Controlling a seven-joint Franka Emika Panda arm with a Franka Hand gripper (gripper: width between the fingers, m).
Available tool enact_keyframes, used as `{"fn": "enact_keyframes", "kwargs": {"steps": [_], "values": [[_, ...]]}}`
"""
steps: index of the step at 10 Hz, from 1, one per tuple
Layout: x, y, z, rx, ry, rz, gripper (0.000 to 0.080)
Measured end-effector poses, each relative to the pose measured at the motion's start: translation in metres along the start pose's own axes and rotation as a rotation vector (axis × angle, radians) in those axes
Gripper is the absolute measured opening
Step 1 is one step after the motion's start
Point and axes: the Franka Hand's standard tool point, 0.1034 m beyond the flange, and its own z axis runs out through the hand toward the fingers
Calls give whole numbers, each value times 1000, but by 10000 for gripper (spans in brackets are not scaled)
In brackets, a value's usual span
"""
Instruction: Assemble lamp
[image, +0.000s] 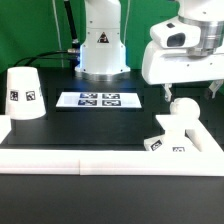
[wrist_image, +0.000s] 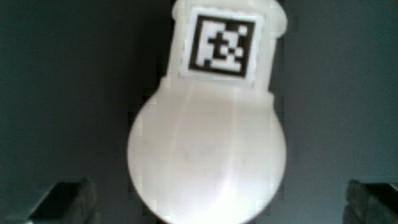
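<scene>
The white bulb (wrist_image: 214, 130) lies on the dark table and fills the wrist view, with a square tag at its narrow end. Its round end lies between my two fingers (wrist_image: 64, 200). My gripper (wrist_image: 217, 205) is open, with gaps on both sides of the bulb. In the exterior view the gripper (image: 172, 95) hangs just above the bulb's round end (image: 183, 108) at the right. The tagged base block (image: 172, 140) sits right by the bulb; I cannot tell if they touch. The cone shade (image: 24, 92) stands at the exterior view's left.
The marker board (image: 97, 99) lies flat at the middle of the table. A white raised border (image: 60, 160) runs along the front and up both sides. The robot's base (image: 100, 50) stands at the back centre.
</scene>
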Motion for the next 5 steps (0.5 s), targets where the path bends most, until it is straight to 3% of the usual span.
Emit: {"fn": "enact_keyframes", "kwargs": {"steps": [5], "values": [[-1, 1, 11, -12, -309, 6, 699]]}}
